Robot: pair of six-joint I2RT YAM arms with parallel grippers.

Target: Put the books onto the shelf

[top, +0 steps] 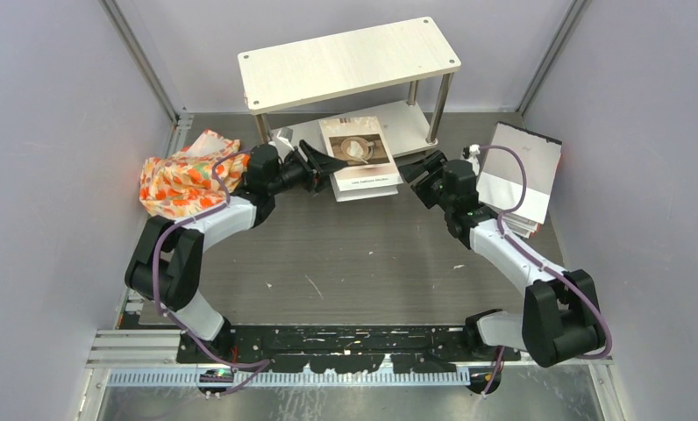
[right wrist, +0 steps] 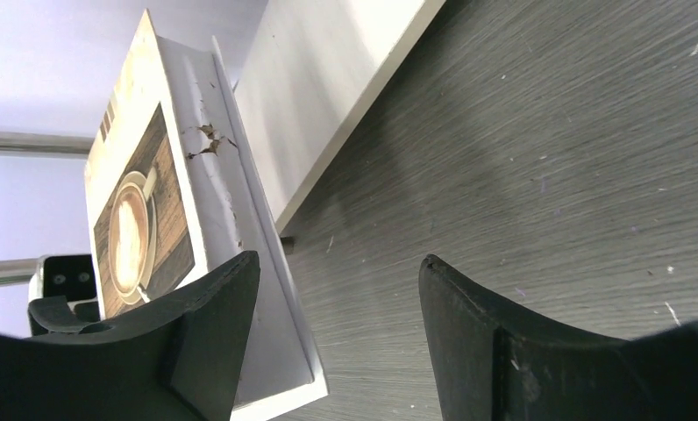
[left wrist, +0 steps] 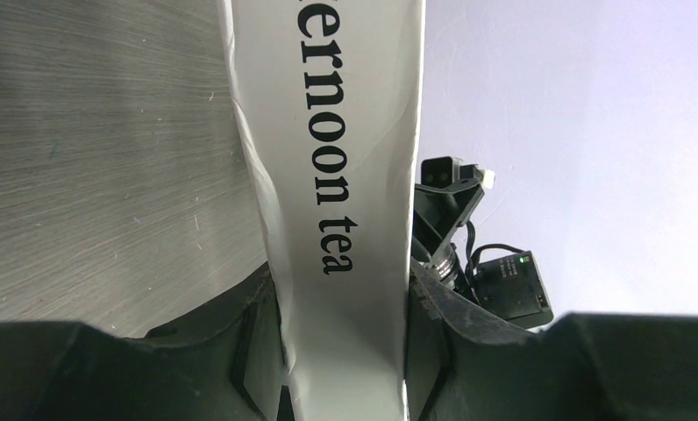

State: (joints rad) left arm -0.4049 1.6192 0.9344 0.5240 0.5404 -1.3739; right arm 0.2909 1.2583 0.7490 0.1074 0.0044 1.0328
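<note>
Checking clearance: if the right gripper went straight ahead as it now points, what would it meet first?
The right gripper would likely meet the coffee-cover book first, at its near edge; the shelf stands behind. Depth is unclear.

This is a robot test cell in a lab rather than a lived-in room. Plain pale walls box in a grey table at nine, twelve and three o'clock, with bare metal posts rising at the back corners. Two robot arms are bolted to a black rail at six o'clock, with purple cables looped along them. Everything else reads as props: a small wooden shelf at twelve o'clock, a coffee-cup book below it, stacked books at two o'clock and a floral cloth at ten o'clock. The tabletop is scuffed.
</note>
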